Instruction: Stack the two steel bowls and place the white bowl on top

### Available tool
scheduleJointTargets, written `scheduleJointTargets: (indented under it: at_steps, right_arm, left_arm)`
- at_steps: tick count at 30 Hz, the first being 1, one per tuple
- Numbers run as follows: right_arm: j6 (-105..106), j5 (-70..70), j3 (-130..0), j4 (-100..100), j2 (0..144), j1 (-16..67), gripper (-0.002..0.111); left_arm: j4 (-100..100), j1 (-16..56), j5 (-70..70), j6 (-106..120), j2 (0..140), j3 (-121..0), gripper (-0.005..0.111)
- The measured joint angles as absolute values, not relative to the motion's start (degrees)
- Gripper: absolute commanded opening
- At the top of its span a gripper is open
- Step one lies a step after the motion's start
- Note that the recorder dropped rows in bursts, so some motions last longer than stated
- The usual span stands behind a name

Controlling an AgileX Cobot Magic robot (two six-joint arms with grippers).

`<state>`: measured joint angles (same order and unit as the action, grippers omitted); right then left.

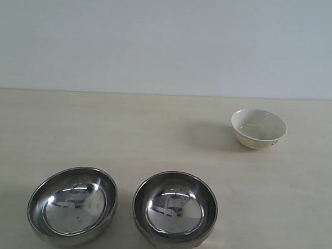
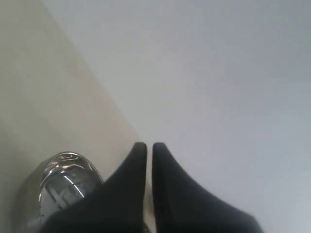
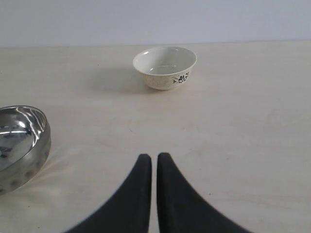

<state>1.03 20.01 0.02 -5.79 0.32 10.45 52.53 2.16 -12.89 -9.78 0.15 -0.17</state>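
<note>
Since nothing is stacked yet, we judge the first move to be lifting 1 steel bowl into the other, and that turns on which arm is nearer which bowl. On the worktop the left steel bowl and the right steel bowl stand side by side in the foreground of the exterior view, close together but apart, both upright. The white bowl stands well apart from them, farther back and to the right. Being round, the bowls offer no long axis to line up with — any stretch of rim would serve.

Neither arm shows in the exterior view. The left end effector is closed on nothing, its 2 fingers nearly touching. Its camera sits tilted, taking in mostly wall, with a steel bowl close beside the fingers — most likely the left one, so we take that arm as nearer to it. The right end effector is likewise closed and empty, held level above bare worktop and pointing toward the white bowl, well ahead of its tips. Both would need to open before taking a rim.
</note>
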Motion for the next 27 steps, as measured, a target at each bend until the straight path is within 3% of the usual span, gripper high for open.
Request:
scheduleJointTargets:
  at_steps: [7,12,24,27]
  right_arm:
    - [1.0,20.0,0.0,-5.8,0.3,10.4,0.0]
    - [1.0,20.0,0.0,-5.8,0.3,10.4,0.0]
    - [1.0,20.0,0.0,-5.8,0.3,10.4,0.0]
    - [1.0,20.0,0.0,-5.8,0.3,10.4,0.0]
  left_arm:
    - [55.7,2.2,-13.8,1.9,0.2,-0.4,0.004]
    - [67.1,2.2,-15.5,21.9,3.7,-7.5,0.004]
    - [71.2,2.2,-42.8,47.8,46.4,-35.8,0.004]
    - [68.2,2.9,-44.9,51.5,56.9,-41.3,0.013]
